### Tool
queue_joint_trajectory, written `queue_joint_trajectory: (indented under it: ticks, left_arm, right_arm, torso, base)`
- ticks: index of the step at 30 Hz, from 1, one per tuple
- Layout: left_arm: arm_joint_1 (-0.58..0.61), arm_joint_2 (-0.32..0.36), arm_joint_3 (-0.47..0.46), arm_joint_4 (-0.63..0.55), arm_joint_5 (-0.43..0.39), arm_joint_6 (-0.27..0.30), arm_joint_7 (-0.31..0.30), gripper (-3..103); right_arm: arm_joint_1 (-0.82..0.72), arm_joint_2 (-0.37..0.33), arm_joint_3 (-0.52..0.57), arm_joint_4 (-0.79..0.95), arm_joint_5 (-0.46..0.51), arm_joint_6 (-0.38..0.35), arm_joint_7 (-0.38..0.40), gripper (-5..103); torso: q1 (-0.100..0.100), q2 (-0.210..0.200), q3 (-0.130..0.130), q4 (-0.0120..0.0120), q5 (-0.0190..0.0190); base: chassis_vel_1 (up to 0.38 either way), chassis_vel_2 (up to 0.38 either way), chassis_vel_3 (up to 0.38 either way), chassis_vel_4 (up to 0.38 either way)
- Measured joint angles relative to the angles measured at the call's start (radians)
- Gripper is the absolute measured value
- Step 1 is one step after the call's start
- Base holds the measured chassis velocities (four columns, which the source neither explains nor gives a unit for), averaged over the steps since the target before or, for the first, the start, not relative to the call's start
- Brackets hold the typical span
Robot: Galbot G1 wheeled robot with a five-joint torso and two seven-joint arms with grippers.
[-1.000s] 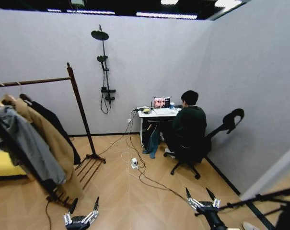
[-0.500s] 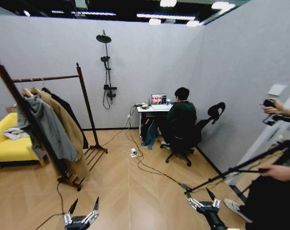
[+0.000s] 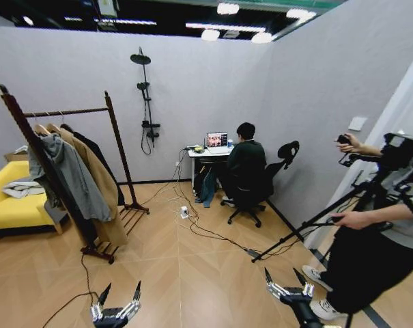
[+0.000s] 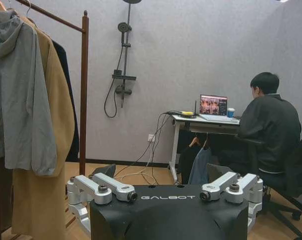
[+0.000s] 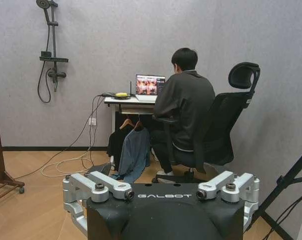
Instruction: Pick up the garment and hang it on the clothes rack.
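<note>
Head view: the rack (image 3: 69, 111) stands at the left of the floor, well apart from me, its bar carrying three hanging pieces so they drape free of the slatted base. Nearest me hangs a grey hooded piece (image 3: 73, 178), then a tan coat (image 3: 100, 184), and at the far post the black garment (image 3: 97, 154), already on the bar by its hanger. My left gripper (image 3: 117, 301) and right gripper (image 3: 288, 281) sit low at the near edge of the floor, fingers spread and holding nothing, which I judge a carrying posture. Left wrist view: the same garment (image 4: 66, 100) shows as a dark strip behind the tan coat. A blue cup and a cardboard box are present.
</note>
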Motion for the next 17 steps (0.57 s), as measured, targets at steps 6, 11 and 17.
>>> queue_joint_trajectory:
  ticks: [6,11,17]
  left_arm:
    - [0.0,0.0,0.0,0.0,0.0,0.0,0.0,100]
    - [0.0,0.0,0.0,0.0,0.0,0.0,0.0,100]
    - [0.0,0.0,0.0,0.0,0.0,0.0,0.0,100]
  right_arm:
    - [0.0,0.0,0.0,0.0,0.0,0.0,0.0,100]
    - [0.0,0.0,0.0,0.0,0.0,0.0,0.0,100]
    - [0.0,0.0,0.0,0.0,0.0,0.0,0.0,100]
  torso:
    - [-0.001,0.001,0.0,-0.0002,-0.0001]
    - [-0.002,0.001,0.0,-0.0002,0.0]
    - [-0.001,0.001,0.0,-0.0002,-0.0001]
  base:
    - [-0.01,0.009,0.009,-0.011]
    - [0.0,0.0,0.0,0.0]
    - [0.0,0.0,0.0,0.0]
